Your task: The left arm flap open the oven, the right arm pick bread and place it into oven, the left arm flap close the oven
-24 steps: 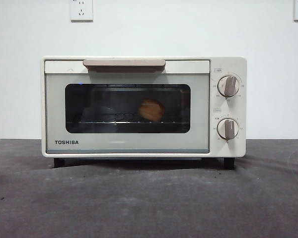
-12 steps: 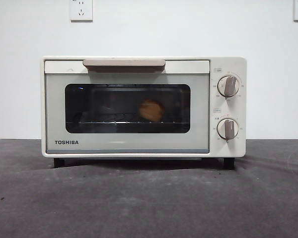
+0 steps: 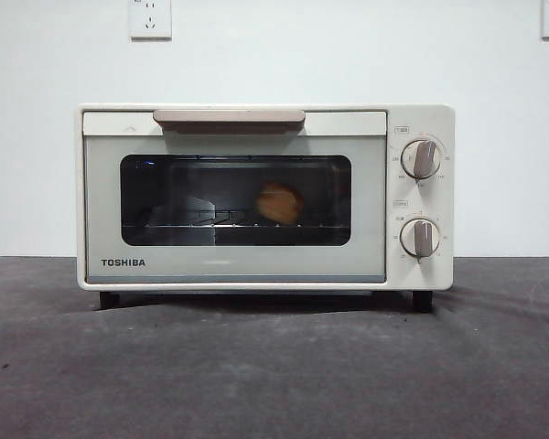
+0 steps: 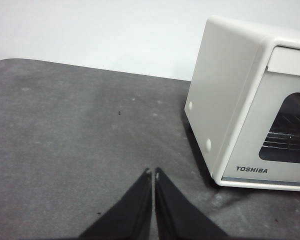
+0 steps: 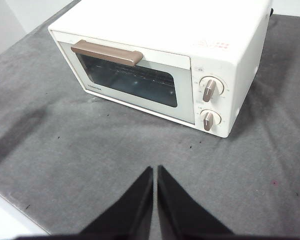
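The cream-white oven (image 3: 265, 197) stands on the dark table with its glass door shut and the beige handle (image 3: 229, 117) up at the top. Through the window I see the golden-brown bread (image 3: 279, 203) resting on the wire rack inside. My left gripper (image 4: 153, 173) hovers over the table off the oven's (image 4: 230, 100) left side, jaws shut and holding nothing. My right gripper (image 5: 155, 170) hangs above the table in front of the oven (image 5: 165, 55), also shut and empty. Neither arm shows in the front view.
Two round knobs (image 3: 421, 158) sit on the oven's right panel. Wall sockets (image 3: 150, 18) are on the white wall behind. The grey table cloth (image 3: 274, 366) stretches in front of the oven, and its near edge (image 5: 10, 210) shows in the right wrist view.
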Motion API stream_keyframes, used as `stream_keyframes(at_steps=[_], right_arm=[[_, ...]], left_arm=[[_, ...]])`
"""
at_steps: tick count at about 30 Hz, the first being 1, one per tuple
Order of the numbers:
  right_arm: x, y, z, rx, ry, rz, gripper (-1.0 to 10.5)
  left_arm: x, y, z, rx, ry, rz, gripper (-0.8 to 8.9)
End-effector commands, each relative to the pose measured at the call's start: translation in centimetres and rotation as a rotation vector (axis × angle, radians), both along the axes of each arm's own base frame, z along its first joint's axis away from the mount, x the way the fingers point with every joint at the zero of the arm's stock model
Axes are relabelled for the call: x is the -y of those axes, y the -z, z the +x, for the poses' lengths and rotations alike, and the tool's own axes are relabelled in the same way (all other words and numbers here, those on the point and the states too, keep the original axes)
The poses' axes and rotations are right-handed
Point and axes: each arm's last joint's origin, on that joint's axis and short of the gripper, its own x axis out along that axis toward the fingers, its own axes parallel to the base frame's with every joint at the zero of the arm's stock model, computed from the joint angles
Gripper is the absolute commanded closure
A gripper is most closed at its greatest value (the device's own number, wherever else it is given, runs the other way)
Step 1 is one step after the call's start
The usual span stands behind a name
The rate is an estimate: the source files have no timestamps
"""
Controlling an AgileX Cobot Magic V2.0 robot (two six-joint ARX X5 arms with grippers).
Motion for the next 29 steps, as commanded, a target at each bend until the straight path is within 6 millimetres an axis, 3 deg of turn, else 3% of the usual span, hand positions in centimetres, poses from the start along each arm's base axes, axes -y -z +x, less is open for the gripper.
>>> stream_keyframes(at_steps=[1, 17, 21, 25, 29], right_arm=[[0.1, -0.6, -0.1, 0.018, -0.004, 0.026, 9.4], [0.1, -0.1, 0.3, 0.026, 0.066, -0.011, 9.4], [0.0, 2.4, 1.9, 0.106, 0.136, -0.075, 9.4], [0.6, 7.1, 3.5, 0.297, 0.183, -0.159, 9.4], [2.0, 12.0, 4.1, 0.361, 0.326, -0.131, 9.4]], left_arm=[[0.0, 0.5, 0.1, -0.003, -0.005, 0.013, 7.97], [0.0, 0.5, 0.1, -0.002, -0.005, 0.013, 7.97], [0.0, 0.5, 0.1, -0.002, -0.005, 0.013, 7.97], [0.0, 0.5, 0.1, -0.002, -0.005, 0.013, 7.97], [0.0, 0.5, 0.1, -0.002, -0.005, 0.013, 7.97]])
